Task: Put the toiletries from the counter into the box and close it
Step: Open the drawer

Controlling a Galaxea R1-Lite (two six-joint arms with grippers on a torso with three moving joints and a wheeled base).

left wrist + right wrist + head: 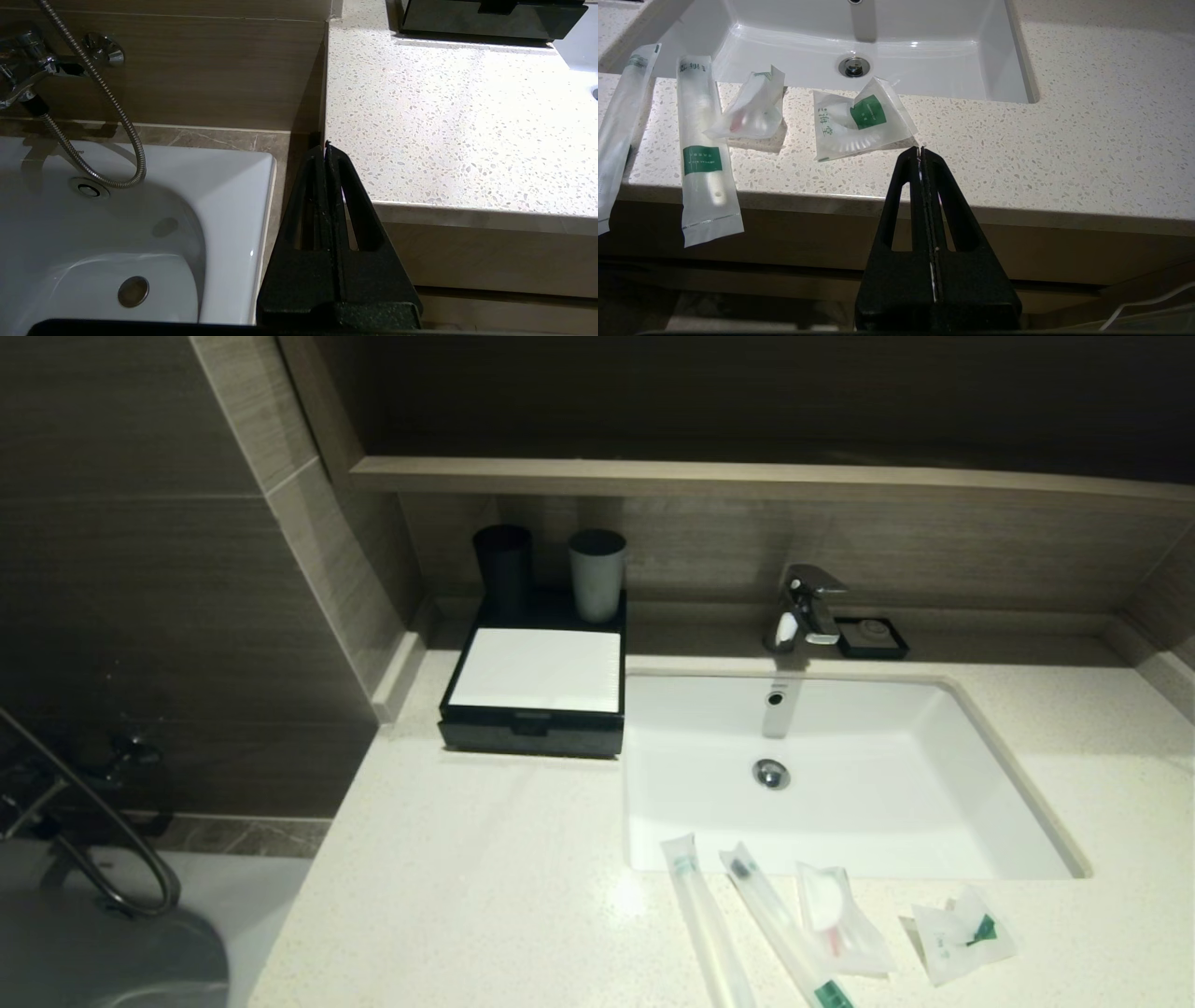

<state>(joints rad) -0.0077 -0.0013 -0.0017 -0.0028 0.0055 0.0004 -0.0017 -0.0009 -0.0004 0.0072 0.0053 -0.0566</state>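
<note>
My right gripper point(921, 150) was pressed together, empty; ahead lay two long packets point(703, 149), lengthwise toward the basin point(924, 70). Left gripper point(325, 145) was together too.

**Open counter ahead of the box, packets crowding the near edge**

Bare counter point(467, 859) between box point(534, 691) front and near edge, free for passing. Basin point(840, 775) sunk just beside the box. Faucet point(805, 607) overhanging the basin's back. Two cups point(551, 574) upright on the box's rear. Four toiletries point(822, 924) strewn along the near rim before the basin.
</note>
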